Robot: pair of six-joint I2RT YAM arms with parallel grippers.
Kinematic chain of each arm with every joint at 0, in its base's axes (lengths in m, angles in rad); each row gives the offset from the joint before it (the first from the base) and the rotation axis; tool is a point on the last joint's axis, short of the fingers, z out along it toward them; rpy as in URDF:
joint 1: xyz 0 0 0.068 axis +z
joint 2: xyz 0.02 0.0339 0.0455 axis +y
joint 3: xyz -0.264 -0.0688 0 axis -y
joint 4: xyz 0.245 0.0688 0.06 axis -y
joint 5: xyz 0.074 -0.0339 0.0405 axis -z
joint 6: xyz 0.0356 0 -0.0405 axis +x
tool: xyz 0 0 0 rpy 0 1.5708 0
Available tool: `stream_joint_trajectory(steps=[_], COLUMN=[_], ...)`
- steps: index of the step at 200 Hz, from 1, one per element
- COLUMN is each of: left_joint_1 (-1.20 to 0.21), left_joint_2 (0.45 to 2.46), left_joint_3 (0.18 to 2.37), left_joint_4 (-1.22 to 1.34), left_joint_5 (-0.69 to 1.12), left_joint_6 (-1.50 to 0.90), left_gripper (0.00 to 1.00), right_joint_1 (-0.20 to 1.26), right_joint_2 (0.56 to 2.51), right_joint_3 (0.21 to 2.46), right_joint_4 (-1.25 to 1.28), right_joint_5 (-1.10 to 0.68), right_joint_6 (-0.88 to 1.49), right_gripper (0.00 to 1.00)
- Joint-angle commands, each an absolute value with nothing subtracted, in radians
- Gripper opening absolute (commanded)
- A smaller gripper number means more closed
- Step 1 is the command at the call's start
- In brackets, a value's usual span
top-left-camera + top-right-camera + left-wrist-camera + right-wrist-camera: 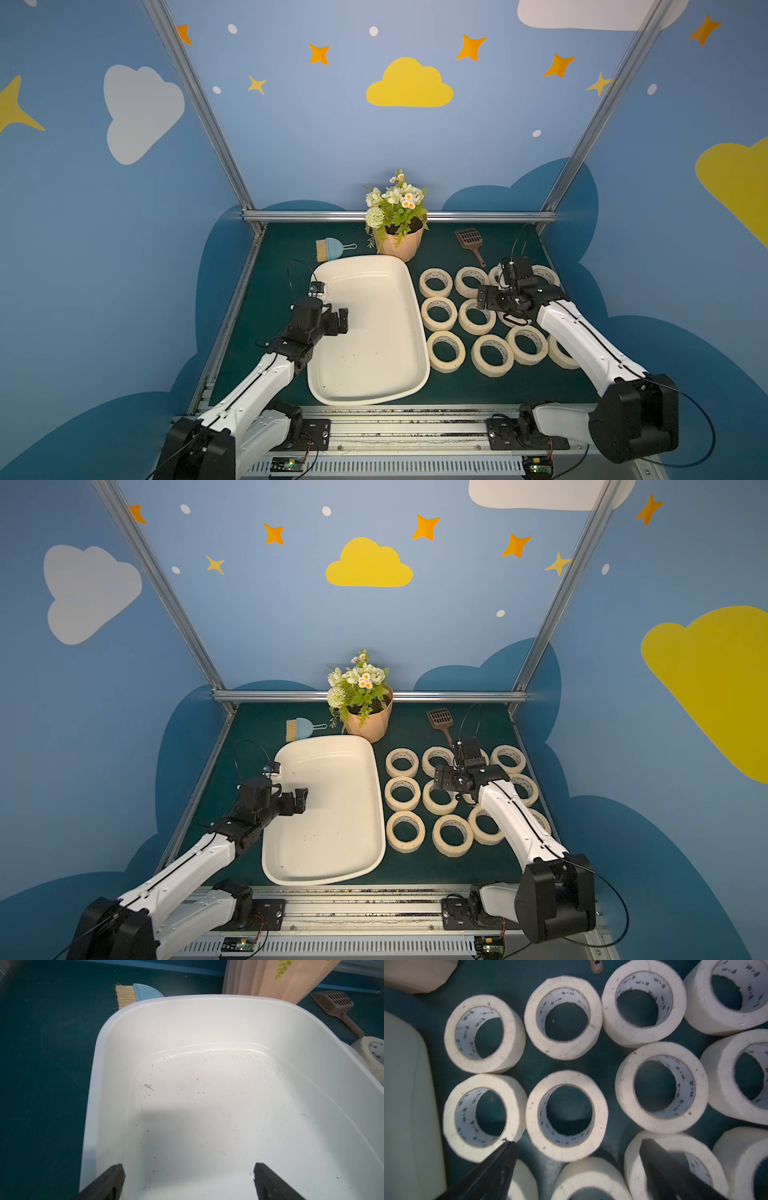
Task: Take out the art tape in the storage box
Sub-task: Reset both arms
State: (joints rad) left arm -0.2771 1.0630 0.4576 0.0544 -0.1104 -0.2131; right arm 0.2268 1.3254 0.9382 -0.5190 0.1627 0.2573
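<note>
The storage box [374, 353] [332, 833] is an off-white tub left of centre, and no roll lies inside it, only dark specks [207, 1095]. Several cream art tape rolls [492, 372] [405, 848] lie flat in rows on the green mat to its right. My left gripper [338, 322] [299, 802] [189, 1169] hangs open over the box's left side, holding nothing. My right gripper [505, 305] [576, 1145] points down over the rolls, open, with nothing between its fingers. A roll [566, 1151] lies just beyond its tips. The arm hides some of the rolls on the right.
A peach flower pot [401, 245] stands behind the box. A blue dustpan with a brush [330, 249] lies at the back left, and a brown slotted scoop [469, 241] at the back right. Metal frame posts and a front rail bound the mat.
</note>
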Motion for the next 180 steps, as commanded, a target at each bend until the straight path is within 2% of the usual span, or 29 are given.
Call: stream_joint_trajectory(steps=[1,31,68,109,135,149,165,180], left_joint_1=[-0.267,-0.26,-0.229,-0.12,-0.067,-0.033,-0.028,-0.021], left_joint_2=[1.146,1.227,1.28,1.319,1.357,1.37,1.351,1.332], left_joint_3=[0.532,0.592,0.622,0.627,0.594,0.613,0.596,0.541], left_joint_4=[0.173,0.153,0.183,0.257,0.36,0.32,0.323,0.39], left_joint_5=[-0.003,0.002,0.005,0.048,0.05,0.123,0.129,0.086], left_joint_6=[-0.175,-0.157,-0.102,-0.057,-0.028,-0.035,-0.002,0.031], left_gripper=[1.0,1.0,1.0,1.0,1.0,1.0,1.0,1.0], right_joint_1=[0.193,0.153,0.102,0.079,0.078,0.084,0.08,0.081], right_joint_2=[1.41,1.505,1.532,1.557,1.536,1.485,1.435,1.517], right_joint_3=[0.896,0.905,0.774,0.731,0.708,0.598,0.46,0.369], right_joint_4=[-0.28,-0.223,0.067,0.255,0.26,0.388,0.577,0.887], right_joint_5=[0.223,0.248,0.242,0.21,0.19,0.216,0.219,0.262], right_joint_6=[0.196,0.109,0.082,0.014,0.005,0.01,0.018,0.057], right_gripper=[0.98,0.98,0.98,0.98,0.98,0.98,0.98,0.99])
